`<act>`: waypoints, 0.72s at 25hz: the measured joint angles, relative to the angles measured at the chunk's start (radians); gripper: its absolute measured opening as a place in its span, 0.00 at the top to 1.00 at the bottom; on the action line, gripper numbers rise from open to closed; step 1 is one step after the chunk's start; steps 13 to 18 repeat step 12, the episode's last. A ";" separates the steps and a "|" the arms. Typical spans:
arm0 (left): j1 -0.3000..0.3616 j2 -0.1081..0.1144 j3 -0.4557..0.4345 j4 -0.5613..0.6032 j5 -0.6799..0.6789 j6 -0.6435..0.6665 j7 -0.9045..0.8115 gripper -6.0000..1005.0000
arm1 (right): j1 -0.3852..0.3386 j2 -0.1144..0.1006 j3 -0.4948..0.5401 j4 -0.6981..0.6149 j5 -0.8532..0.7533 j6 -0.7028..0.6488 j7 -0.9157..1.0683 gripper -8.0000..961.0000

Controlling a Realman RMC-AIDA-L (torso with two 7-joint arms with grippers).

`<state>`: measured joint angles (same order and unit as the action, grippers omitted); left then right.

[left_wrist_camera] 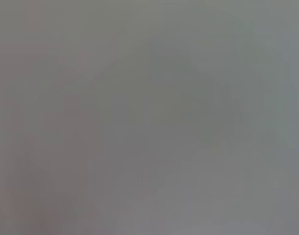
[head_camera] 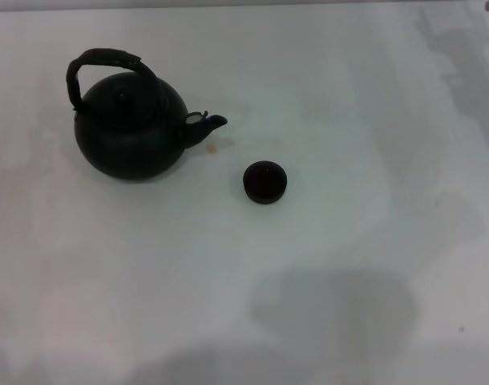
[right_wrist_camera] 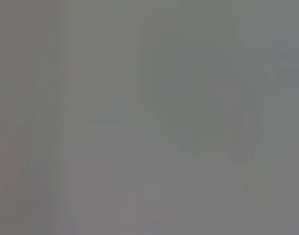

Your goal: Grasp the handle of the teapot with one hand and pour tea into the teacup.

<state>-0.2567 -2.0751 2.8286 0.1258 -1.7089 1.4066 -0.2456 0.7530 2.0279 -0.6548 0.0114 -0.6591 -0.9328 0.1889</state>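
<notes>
- Neither claw of mine appears anywhere in the head view, and both wrist views show only a flat grey blur, so I cannot tell whether my left claw or my right claw is spread or closed.
- At the left of the head view, the teapot (head_camera: pixel 132 132) sits upright on the white worktop (head_camera: pixel 349 265), a round matte-black pot that nothing is touching.
- Over the pot arches the handle (head_camera: pixel 105 59), a dark, thick, wrapped-looking hoop that leans toward the pot's left side and stands free of any grip.
- On the pot's crown sits a small lid knob (head_camera: pixel 123 94), dark against the dark body and hard to pick out.
- From the pot's right side juts the short curved spout (head_camera: pixel 208 124), pointing right, with a small pale patch at its base.
- Just below the spout's tip, a tiny tan speck (head_camera: pixel 213 149) lies on the worktop.
- Right of the spout and a little nearer to me stands the teacup (head_camera: pixel 265 182), a tiny round black handleless cup, near the teapot but clearly apart from it; its inside is dark.
- Farther right and along the near edge, only soft grey shadows cross the worktop.
</notes>
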 joint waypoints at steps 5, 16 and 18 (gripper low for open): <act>0.000 0.000 0.000 0.000 0.000 0.000 0.000 0.14 | 0.001 0.000 -0.001 -0.001 -0.001 0.007 0.000 0.12; 0.006 0.000 0.000 -0.001 0.000 0.000 -0.001 0.14 | 0.000 0.000 -0.002 0.003 -0.004 0.006 0.000 0.12; 0.006 0.000 0.000 -0.001 0.000 0.000 -0.001 0.14 | 0.000 0.000 -0.002 0.003 -0.004 0.006 0.000 0.12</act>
